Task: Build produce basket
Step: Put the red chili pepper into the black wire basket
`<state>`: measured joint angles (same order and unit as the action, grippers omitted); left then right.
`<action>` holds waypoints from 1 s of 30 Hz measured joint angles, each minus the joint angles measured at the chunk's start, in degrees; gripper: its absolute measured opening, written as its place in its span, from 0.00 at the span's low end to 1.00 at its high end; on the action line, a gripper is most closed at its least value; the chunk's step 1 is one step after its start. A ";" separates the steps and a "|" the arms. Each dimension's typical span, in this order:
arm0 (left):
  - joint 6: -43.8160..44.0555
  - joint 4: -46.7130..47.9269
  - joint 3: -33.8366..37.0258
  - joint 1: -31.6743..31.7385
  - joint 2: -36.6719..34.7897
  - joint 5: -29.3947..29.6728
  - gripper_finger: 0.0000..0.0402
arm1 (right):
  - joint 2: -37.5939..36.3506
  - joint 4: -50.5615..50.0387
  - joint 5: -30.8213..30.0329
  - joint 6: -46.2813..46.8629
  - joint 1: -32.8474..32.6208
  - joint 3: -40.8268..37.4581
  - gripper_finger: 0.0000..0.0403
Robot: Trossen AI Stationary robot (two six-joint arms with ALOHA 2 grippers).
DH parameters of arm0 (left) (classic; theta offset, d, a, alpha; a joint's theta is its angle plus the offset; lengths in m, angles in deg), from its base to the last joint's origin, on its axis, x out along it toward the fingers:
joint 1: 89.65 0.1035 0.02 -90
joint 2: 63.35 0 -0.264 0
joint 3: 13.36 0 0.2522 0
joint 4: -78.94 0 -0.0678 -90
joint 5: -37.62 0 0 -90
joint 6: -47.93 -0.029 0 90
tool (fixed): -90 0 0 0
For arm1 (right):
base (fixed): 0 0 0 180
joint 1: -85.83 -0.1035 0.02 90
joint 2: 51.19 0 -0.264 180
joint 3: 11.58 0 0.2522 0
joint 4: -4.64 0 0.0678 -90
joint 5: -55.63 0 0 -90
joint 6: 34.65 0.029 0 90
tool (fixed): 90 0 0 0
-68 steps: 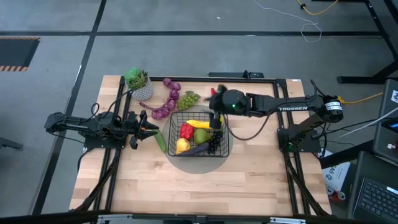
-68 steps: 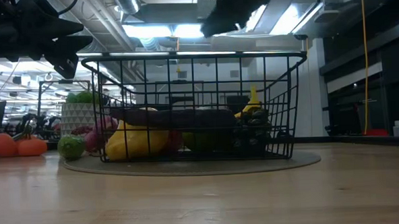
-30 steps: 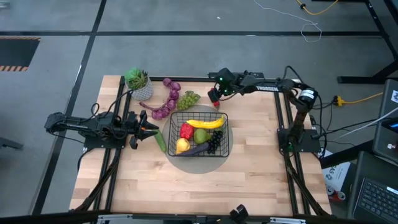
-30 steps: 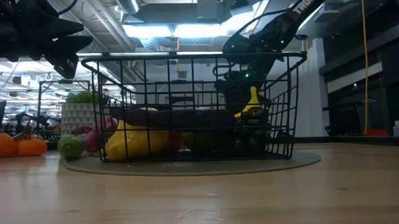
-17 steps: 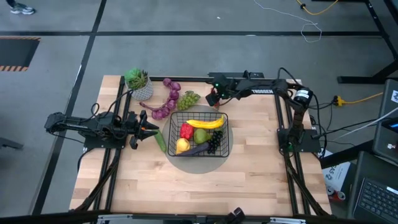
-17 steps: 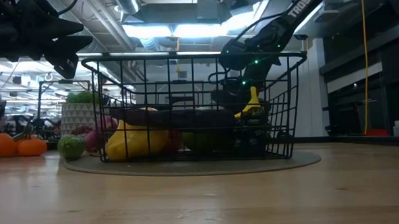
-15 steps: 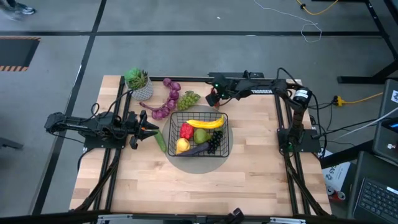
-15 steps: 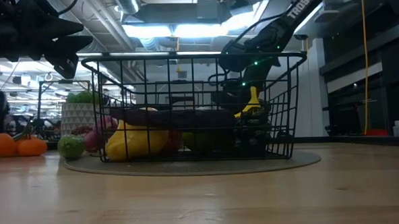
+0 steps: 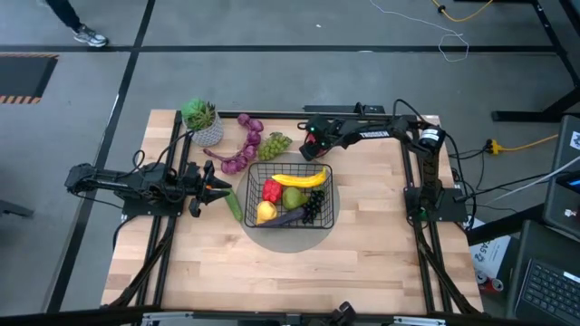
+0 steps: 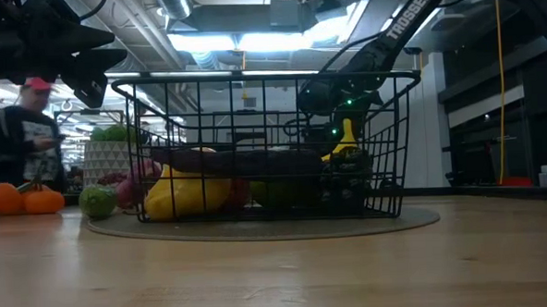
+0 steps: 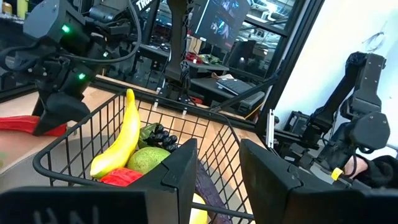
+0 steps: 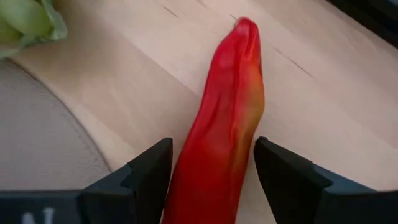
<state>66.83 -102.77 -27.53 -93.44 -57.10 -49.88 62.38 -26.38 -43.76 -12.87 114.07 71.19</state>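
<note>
Long red toy pepper (image 12: 219,124): on bare wood behind black wire-mesh basket (image 9: 292,195), between half-open right gripper (image 12: 211,171) fingers, ungrasped, apparently lined up for pickup. Left gripper (image 11: 217,177): half-open, empty, waiting beside basket.

Between the right gripper's (image 12: 211,177) black fingers lies a red pepper (image 12: 217,124) with an orange flush along one side, on pale blond wood. Beyond them a light green fruit (image 12: 28,18) shows. Ahead of the left gripper (image 11: 217,180), the black wire basket (image 11: 93,134) holds a yellow banana (image 11: 121,140), a green pear (image 11: 146,160) and black grapes (image 11: 160,135).
</note>
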 joint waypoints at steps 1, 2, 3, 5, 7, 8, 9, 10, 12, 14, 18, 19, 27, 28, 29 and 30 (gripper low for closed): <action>0.00 0.00 0.00 -0.01 0.02 -0.01 0.29 | 0.03 -0.20 0.02 -0.56 0.16 0.01 0.56; 0.00 0.00 -0.01 0.00 0.00 0.00 0.29 | 0.06 -0.46 0.00 -1.25 0.35 -0.01 0.56; 0.00 0.00 0.00 0.00 0.00 0.00 0.29 | 0.08 -0.44 -0.02 -2.16 0.42 0.01 0.56; 0.00 0.00 0.00 -0.01 0.00 0.00 0.29 | 0.08 -0.39 -0.06 -3.83 0.46 0.00 0.56; 0.00 0.00 -0.01 0.00 0.00 0.00 0.29 | 0.08 -0.42 -0.03 -4.13 0.42 -0.01 0.54; 0.00 0.00 0.00 0.00 0.00 0.00 0.29 | 0.08 -0.40 -0.02 -4.17 0.42 0.01 0.53; 0.00 0.00 -0.02 0.00 0.01 0.00 0.29 | 0.08 -0.39 -0.01 -4.27 0.38 0.01 0.50; 0.00 0.00 0.00 -0.01 0.00 0.00 0.29 | 0.08 -0.39 0.00 -4.41 0.36 -0.01 0.48; 0.00 0.02 0.00 -0.01 0.01 0.00 0.29 | 0.08 -0.42 0.01 -5.19 0.38 0.01 0.42; 0.00 0.00 -0.01 -0.01 0.01 0.00 0.29 | 0.08 -0.53 -0.02 -5.67 0.38 0.01 0.37; 0.00 0.00 0.00 -0.02 0.00 0.00 0.29 | 0.08 -0.66 -0.19 -5.77 0.38 0.01 0.29; 0.00 0.00 0.00 -0.02 0.00 0.00 0.29 | 0.08 -0.66 -0.20 -5.81 0.32 0.01 0.28; 0.00 0.00 0.00 0.00 0.00 0.00 0.29 | -0.37 -0.14 0.97 -7.68 -0.85 0.65 0.26; 0.00 0.00 -0.02 0.00 0.00 -0.01 0.29 | -0.63 0.03 1.09 -8.12 -0.97 1.22 0.26; 0.00 0.00 0.00 0.00 0.01 0.00 0.29 | -0.98 0.00 1.06 -8.51 -1.07 1.87 0.26; 0.02 0.00 -0.01 0.00 0.01 0.00 0.29 | -1.27 -0.10 1.05 -8.69 -1.09 2.73 0.26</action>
<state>66.84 -102.77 -27.55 -93.44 -57.09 -49.88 61.11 -26.48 -42.71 -21.55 112.98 73.92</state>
